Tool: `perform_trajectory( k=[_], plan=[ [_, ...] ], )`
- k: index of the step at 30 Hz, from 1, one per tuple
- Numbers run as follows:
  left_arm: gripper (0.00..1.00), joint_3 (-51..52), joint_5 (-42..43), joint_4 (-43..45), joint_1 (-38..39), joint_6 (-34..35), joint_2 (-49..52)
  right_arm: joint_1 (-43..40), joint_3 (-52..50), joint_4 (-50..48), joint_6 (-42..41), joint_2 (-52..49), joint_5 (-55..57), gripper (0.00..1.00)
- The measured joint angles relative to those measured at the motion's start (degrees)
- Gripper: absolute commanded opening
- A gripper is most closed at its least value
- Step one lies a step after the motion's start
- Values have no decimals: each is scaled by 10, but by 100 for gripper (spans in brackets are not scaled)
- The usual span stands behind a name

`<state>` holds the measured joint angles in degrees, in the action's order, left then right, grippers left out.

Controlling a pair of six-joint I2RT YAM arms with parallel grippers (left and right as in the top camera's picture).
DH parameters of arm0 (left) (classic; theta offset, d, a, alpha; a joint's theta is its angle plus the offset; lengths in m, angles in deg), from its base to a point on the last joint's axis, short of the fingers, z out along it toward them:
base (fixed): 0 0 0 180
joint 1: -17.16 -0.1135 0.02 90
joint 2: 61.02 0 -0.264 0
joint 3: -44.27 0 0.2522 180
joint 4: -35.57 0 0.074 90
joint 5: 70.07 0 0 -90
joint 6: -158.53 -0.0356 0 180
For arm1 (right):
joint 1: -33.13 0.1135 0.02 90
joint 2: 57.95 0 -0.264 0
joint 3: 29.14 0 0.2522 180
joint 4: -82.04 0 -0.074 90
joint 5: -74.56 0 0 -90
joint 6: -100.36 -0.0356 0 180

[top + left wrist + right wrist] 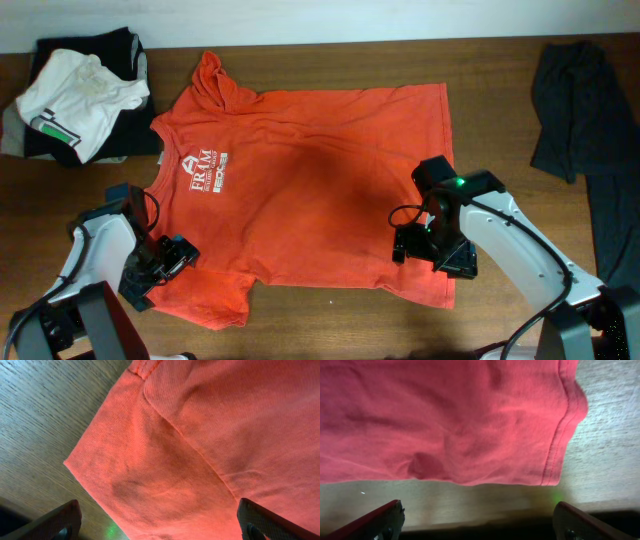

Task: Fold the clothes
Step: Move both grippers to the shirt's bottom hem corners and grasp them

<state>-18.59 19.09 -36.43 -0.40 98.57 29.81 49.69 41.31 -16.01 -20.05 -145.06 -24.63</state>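
1. A red-orange T-shirt lies spread flat on the wooden bench, front side up. A small white logo sits on its chest.
2. The shirt lies sideways: the neck points to the left of the overhead view and the bottom hem to the right. One sleeve is at the far edge, the other at the near edge.
3. The left tool hangs over the near sleeve, at its outer edge. Its fingers stand wide apart, with nothing held between them.
4. The left wrist view shows the sleeve's corner and shoulder seam lying on bare wood.
5. The right tool is over the near corner of the hem. It is also spread wide and grips nothing.
6. The right wrist view shows the stitched hem curling slightly at that corner.
7. A crumpled white shirt rests on dark clothes at the far left corner.
8. Another dark garment lies along the right side, apart from the T-shirt.
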Motion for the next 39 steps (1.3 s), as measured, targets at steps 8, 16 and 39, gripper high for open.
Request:
perform_trajectory(
  k=[8, 16, 39],
  plan=[
    [99, 20, 0, -3, 0, 59, 0, 0, -1, -27, -10, 0, -10, 99],
    [99, 68, 10, 47, -2, 114, -18, 0, -9, -43, -30, 0, -18, 99],
    [1, 106, 33, 99, -3, 134, -39, 0, -189, -141, -210, 2, -54, 99]
  ],
)
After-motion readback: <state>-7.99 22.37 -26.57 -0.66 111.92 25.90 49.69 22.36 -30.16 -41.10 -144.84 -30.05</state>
